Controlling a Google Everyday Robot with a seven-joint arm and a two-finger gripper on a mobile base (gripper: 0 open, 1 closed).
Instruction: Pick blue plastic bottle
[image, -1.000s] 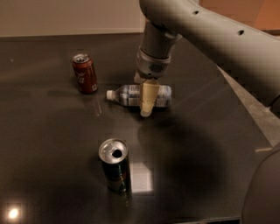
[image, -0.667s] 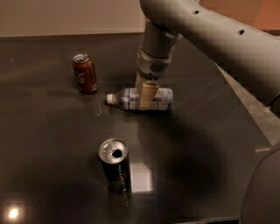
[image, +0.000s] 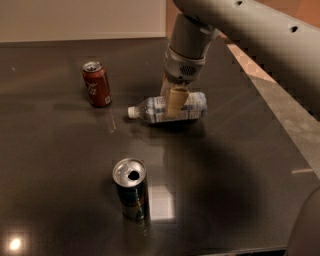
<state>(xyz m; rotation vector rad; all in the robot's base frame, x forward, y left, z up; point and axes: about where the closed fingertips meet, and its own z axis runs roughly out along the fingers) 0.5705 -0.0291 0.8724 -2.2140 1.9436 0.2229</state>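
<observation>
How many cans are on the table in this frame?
2. The red soda can stands upright at the back left; the dark green can stands upright near the front. The gripper is down at the blue plastic bottle, which lies sideways. None appear hidden.

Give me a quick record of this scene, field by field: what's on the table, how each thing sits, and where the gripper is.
surface: dark glossy table
blue plastic bottle: lying on its side, white cap pointing left
gripper: down at the bottle's middle, arm coming in from the upper right
red soda can: upright, left of the bottle and farther back, apart from it
dark green can: upright, top opened, nearest the camera, apart from the bottle
</observation>
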